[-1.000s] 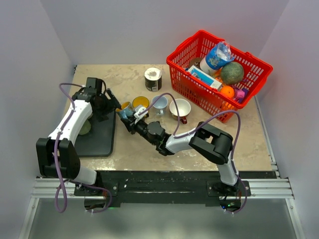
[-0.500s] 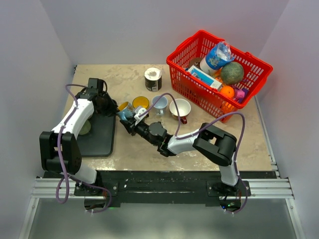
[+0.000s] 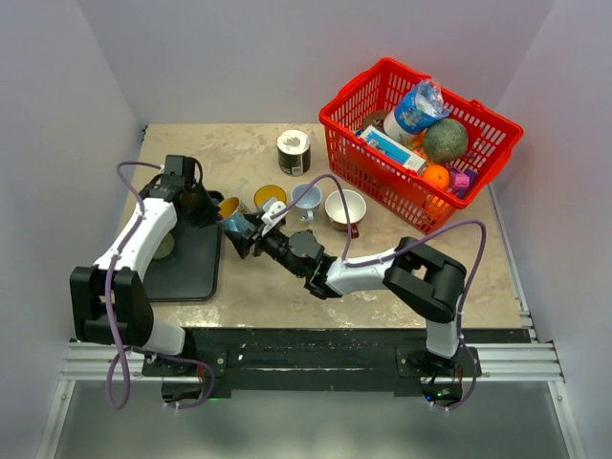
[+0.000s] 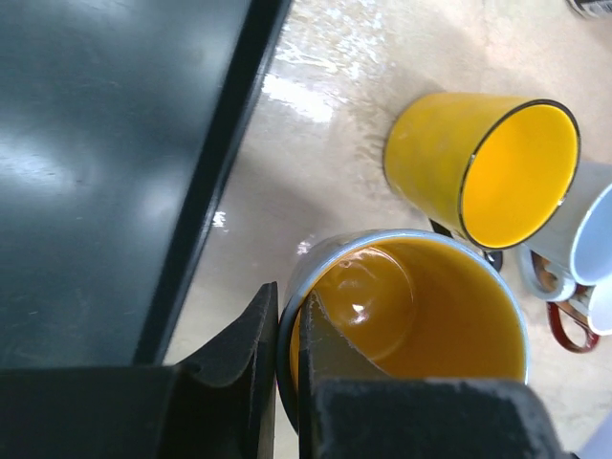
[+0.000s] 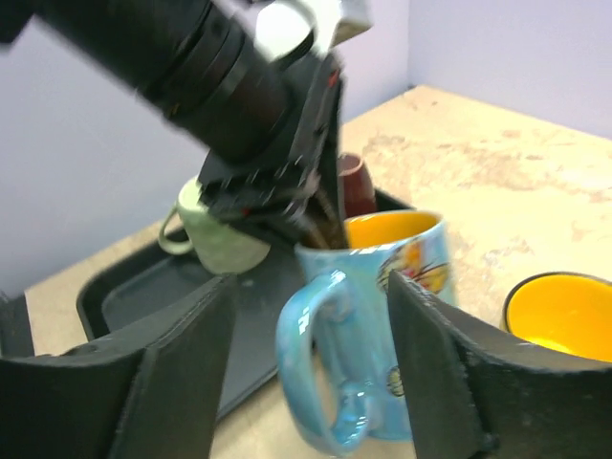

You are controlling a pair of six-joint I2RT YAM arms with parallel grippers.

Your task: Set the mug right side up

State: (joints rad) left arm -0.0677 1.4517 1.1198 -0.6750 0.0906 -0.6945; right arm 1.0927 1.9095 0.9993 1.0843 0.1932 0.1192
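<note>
The blue mug (image 3: 232,220) with a yellow-orange inside (image 4: 421,316) is held tilted in the air beside the black tray's right edge. Its handle (image 5: 320,373) faces the right wrist camera. My left gripper (image 3: 212,207) is shut on the mug's rim (image 4: 287,306), one finger inside and one outside. My right gripper (image 3: 245,239) is open, and its fingers (image 5: 182,373) stand on either side of the mug's handle without touching it.
A yellow mug (image 3: 270,197), a pale blue mug (image 3: 307,199) and a white mug with a red handle (image 3: 345,207) stand in a row to the right. The black tray (image 3: 186,263) holds a green mug (image 5: 215,239). Behind are a tin (image 3: 294,151) and a full red basket (image 3: 497,143).
My left gripper came in and shut on the mug's rim. My right gripper opened and let go of the mug, which shifted slightly left toward the tray.
</note>
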